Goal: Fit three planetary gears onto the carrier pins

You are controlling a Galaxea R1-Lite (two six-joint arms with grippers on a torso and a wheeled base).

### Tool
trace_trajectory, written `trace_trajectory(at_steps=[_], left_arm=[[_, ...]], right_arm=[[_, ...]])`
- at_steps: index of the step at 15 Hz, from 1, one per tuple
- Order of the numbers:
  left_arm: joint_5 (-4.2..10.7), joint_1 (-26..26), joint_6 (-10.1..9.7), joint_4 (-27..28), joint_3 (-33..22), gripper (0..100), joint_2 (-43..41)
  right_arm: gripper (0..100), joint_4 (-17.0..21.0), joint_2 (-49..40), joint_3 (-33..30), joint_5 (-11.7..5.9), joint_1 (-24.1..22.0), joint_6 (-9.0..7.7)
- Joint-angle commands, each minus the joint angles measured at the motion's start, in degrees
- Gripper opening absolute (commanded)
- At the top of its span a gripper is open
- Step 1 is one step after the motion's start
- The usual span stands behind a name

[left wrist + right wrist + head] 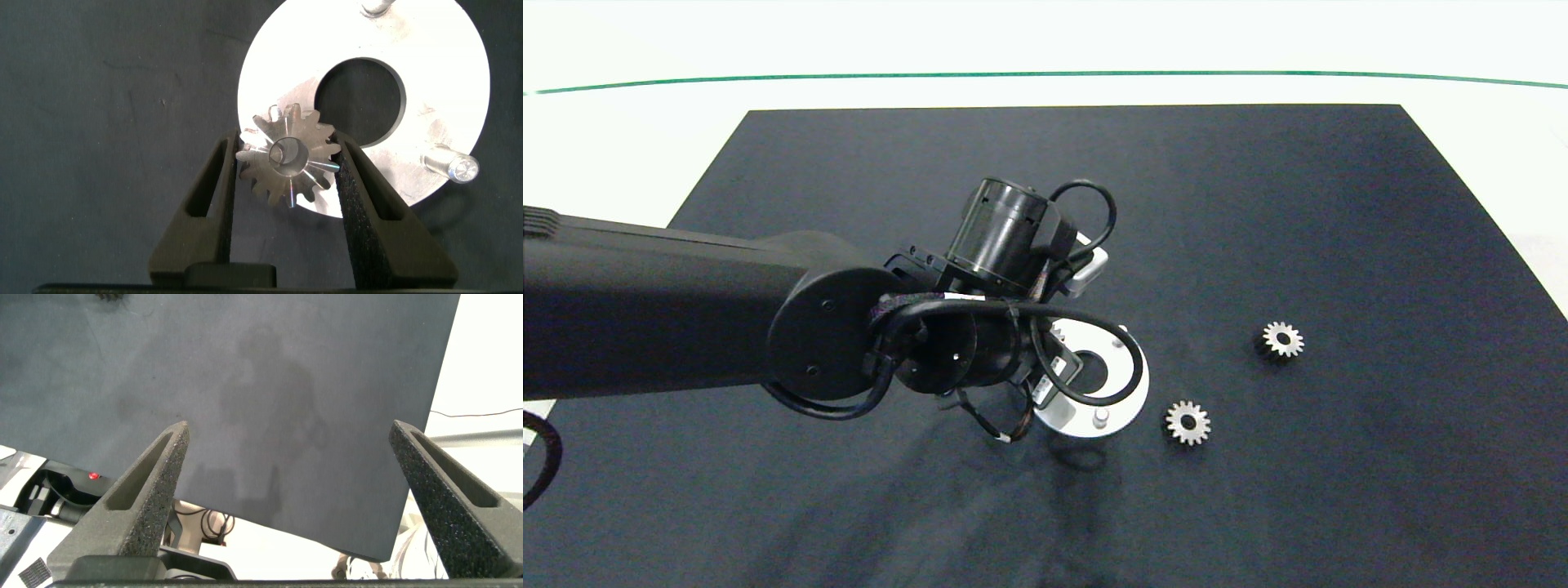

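Left wrist view: foam-padded fingers (359, 204) pinch toothed metal gear (288, 158).

No text, label, brand, number or sign could be read in any of the views. A small white tag (1060, 363) sat on the left arm's wrist above the white disc (1131, 384), but any marks on it were too small to make out.
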Motion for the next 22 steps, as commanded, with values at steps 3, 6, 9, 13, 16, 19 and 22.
trace_trajectory(at_steps=[3, 6, 9, 13, 16, 19, 22], left_arm=[[0.18, 0.3, 0.09, 0.0, 0.0, 25, -0.3], [0.18, 0.4, 0.09, 0.1, 0.2, 25, -0.3], [0.18, 0.5, 0.09, 0.0, 0.0, 25, -0.3], [0.18, 0.7, 0.0, 0.1, 0.1, 100, -0.3], [0.18, 0.7, 0.09, 0.1, 0.2, 100, -0.3], [0.18, 0.8, -0.26, 0.3, 0.7, 100, -0.7], [0.18, 1.1, -3.07, 3.1, 4.5, 100, -9.0]], right_arm=[[100, 0.3, 0.1, 0.0, -0.02, 0.0, -0.12], [100, 0.3, 0.1, 0.0, -0.02, 0.0, -0.21], [100, 0.3, 0.2, 0.0, -0.02, 0.0, -0.21], [100, 0.3, 0.2, -0.1, -0.02, 0.0, -0.21], [100, 0.3, 0.2, 0.0, -0.02, 0.0, -0.21], [100, 0.4, 0.2, 0.0, -0.02, 0.0, -0.21], [100, 0.2, 5.5, 0.0, 0.24, 0.2, -0.21]])
